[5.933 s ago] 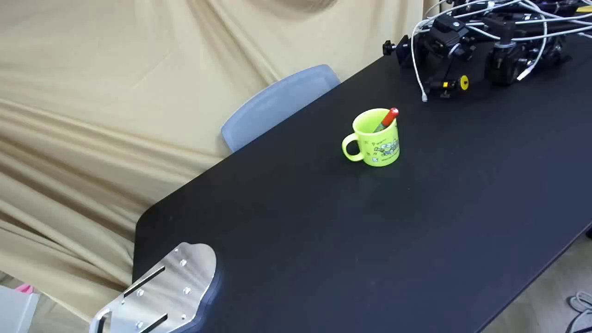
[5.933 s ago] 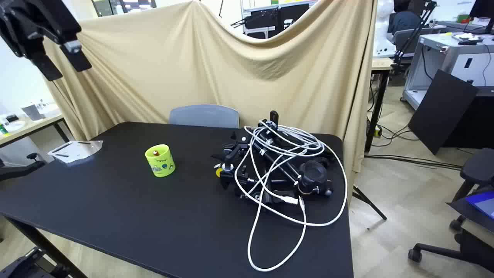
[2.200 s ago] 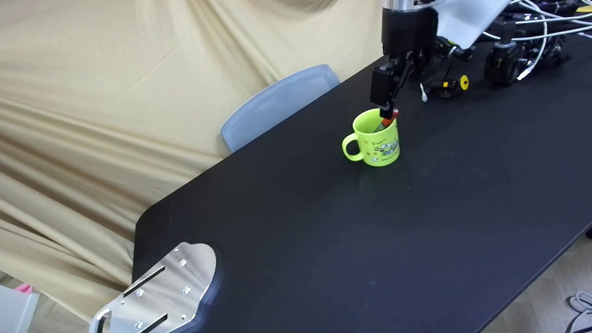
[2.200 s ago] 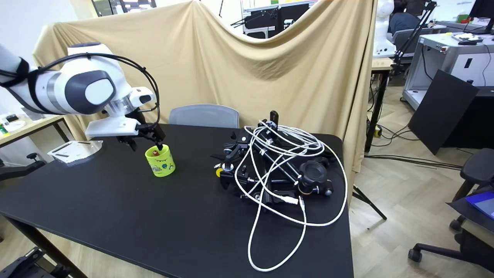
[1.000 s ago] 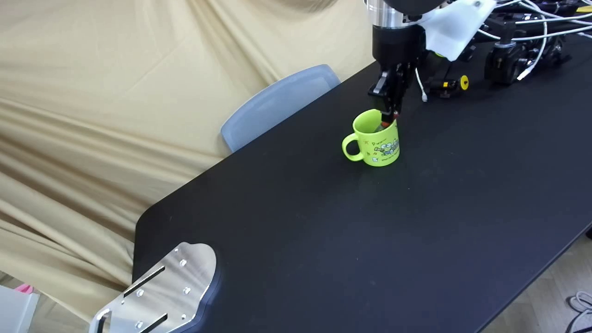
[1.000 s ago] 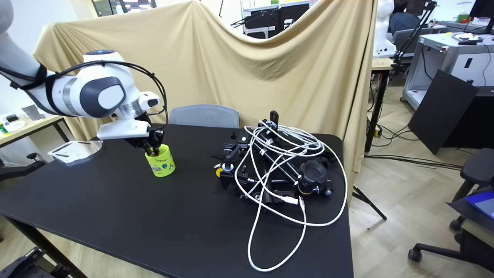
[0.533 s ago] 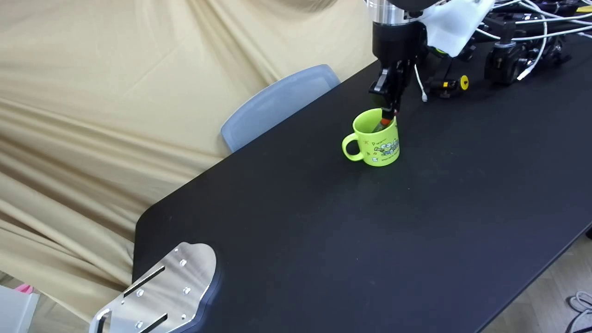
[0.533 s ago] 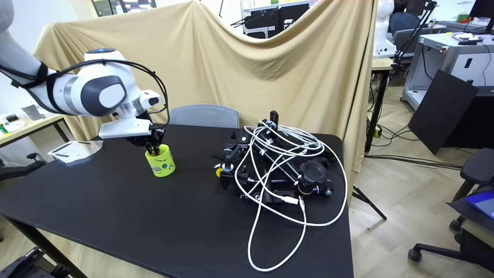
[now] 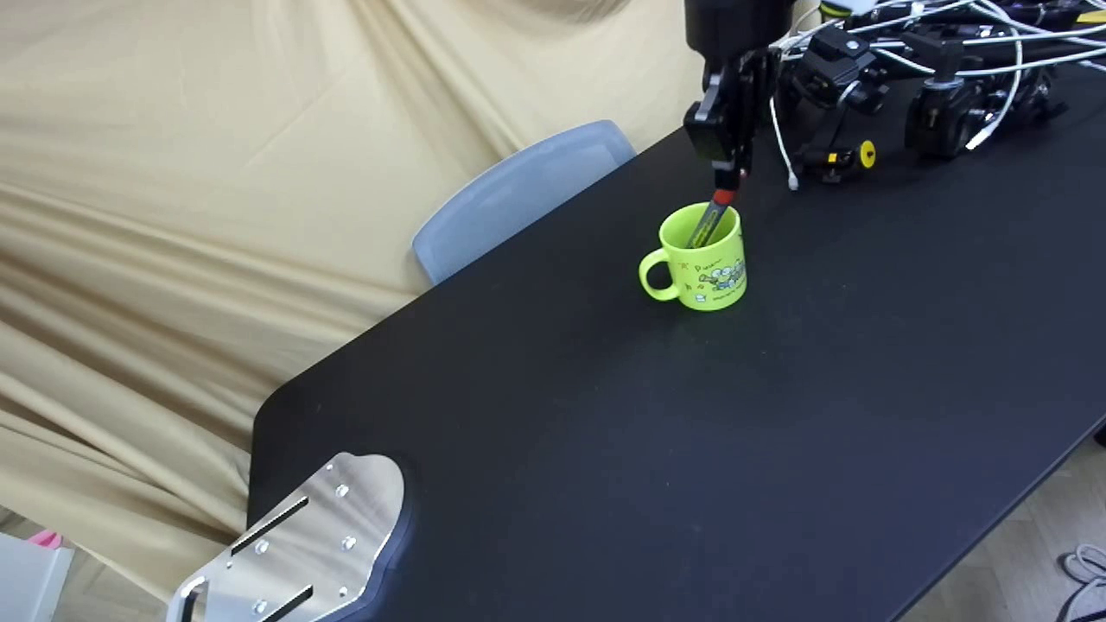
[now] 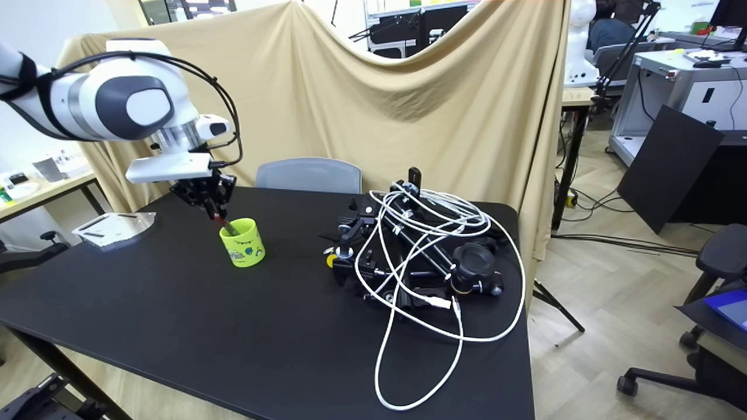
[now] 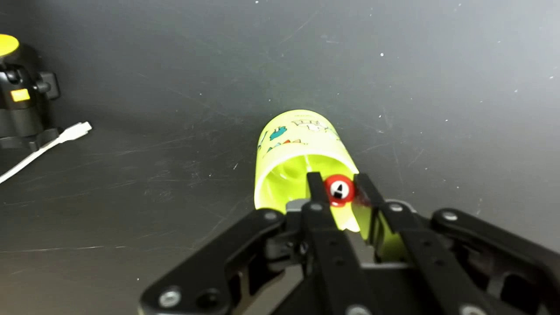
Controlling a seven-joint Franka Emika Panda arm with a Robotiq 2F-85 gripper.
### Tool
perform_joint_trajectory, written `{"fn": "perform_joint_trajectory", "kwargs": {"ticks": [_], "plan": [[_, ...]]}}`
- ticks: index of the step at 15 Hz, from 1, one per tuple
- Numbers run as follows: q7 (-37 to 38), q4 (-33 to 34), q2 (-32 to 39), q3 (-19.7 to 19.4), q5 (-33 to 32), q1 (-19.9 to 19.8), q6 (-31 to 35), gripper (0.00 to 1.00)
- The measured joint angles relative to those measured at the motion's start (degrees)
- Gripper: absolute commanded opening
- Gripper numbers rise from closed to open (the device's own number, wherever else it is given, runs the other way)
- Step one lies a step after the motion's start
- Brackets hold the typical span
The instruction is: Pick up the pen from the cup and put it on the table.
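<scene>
The pen point(image 9: 707, 226), red at its top end with a grey body, leans at a slant; its lower end is still inside the cup. My gripper point(image 9: 731, 178) is shut on the red end, above the rim. In the wrist view the pen's round red end point(image 11: 339, 190) sits between the two fingertips point(image 11: 314, 186). The lime-green cup point(image 9: 714, 278) stands upright on the black table point(image 9: 562, 415), its handle showing in an exterior view. Elsewhere the cup point(image 10: 245, 249) appears just below my gripper point(image 10: 216, 213). The cup hides the pen's lower tip.
A heap of black mounts point(image 10: 408, 251) with looped white cables point(image 10: 382, 344) lies on the table beside the cup. A metal plate point(image 9: 302, 527) is at another end. A grey chair back point(image 9: 527, 199) and a beige cloth point(image 10: 350, 99) border the table.
Over the last second my gripper has finished shutting on the pen, then risen from the rim. The pen has been drawn up, showing more grey body. The cup has stayed put.
</scene>
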Motion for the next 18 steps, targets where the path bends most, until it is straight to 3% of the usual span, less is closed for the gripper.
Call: {"fn": "perform_joint_trajectory", "kwargs": {"ticks": [5,9,13,18], "plan": [[1.77,0.24,-7.75,-1.18,-3.78,0.38,-8.9,0.05],[5.81,0.0,-13.24,-1.9,-10.02,0.45,-11.97,0.05],[8.93,-1.92,-16.0,-2.86,-14.16,0.3,-11.44,0.05],[9.46,-7.66,-16.03,-5.76,-14.02,-0.69,-3.26,0.05]]}}
